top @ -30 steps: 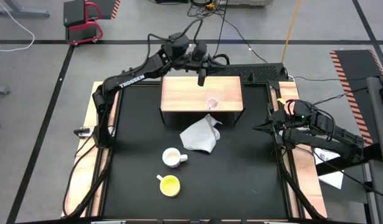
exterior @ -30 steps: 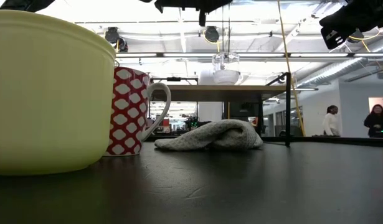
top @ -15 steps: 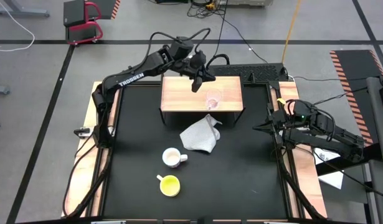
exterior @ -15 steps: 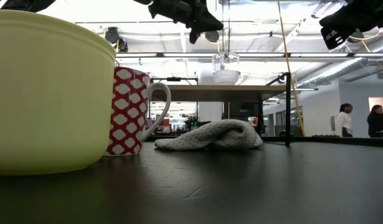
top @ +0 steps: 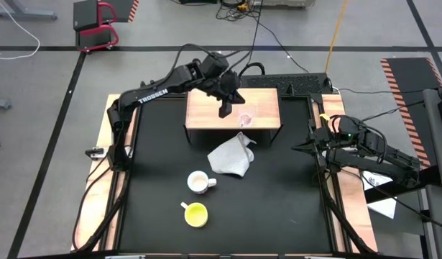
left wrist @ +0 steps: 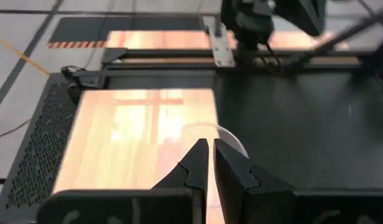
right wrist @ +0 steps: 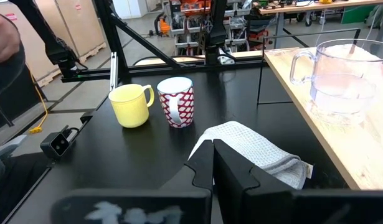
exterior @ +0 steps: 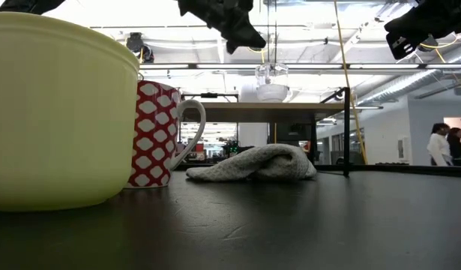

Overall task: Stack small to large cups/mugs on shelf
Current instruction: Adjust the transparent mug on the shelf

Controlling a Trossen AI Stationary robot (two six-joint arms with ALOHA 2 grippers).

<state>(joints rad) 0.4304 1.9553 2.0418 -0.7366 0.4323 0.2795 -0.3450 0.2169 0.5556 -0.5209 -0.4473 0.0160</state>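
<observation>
Clear glass cup point(top: 245, 115): upper centre of the high view, standing upright on the shelf point(top: 206, 108), right of the shelf's middle and nearer its front edge than its back; transparent, with a handle, as the right wrist view shows.
Shelf: light-wood top on dark sides at the far end of the black table point(top: 278, 194); bare wood lies open to the left of the glass, less to its right.
White patterned mug point(top: 199, 183): lower centre of the high view, upright on the table, red-and-white pattern outside, handle toward the frame's right; well apart from the shelf.
Yellow cup point(top: 195, 214): just below the mug in the high view, near it but apart, handle toward the upper left.
Cloth point(top: 231, 157): grey-white, crumpled, between the shelf's front edge and the 2 cups; it narrows the straight path from them to the shelf.
Open room: wide bare table on the frame's left and right of the cups.
Left gripper point(top: 224, 109): above the shelf, just left of the glass; fingers nearly together with a thin slit between, holding nothing.
Right gripper point(right wrist: 211, 163): at the table's right edge, well clear of the cups; fingers closed, empty.
</observation>
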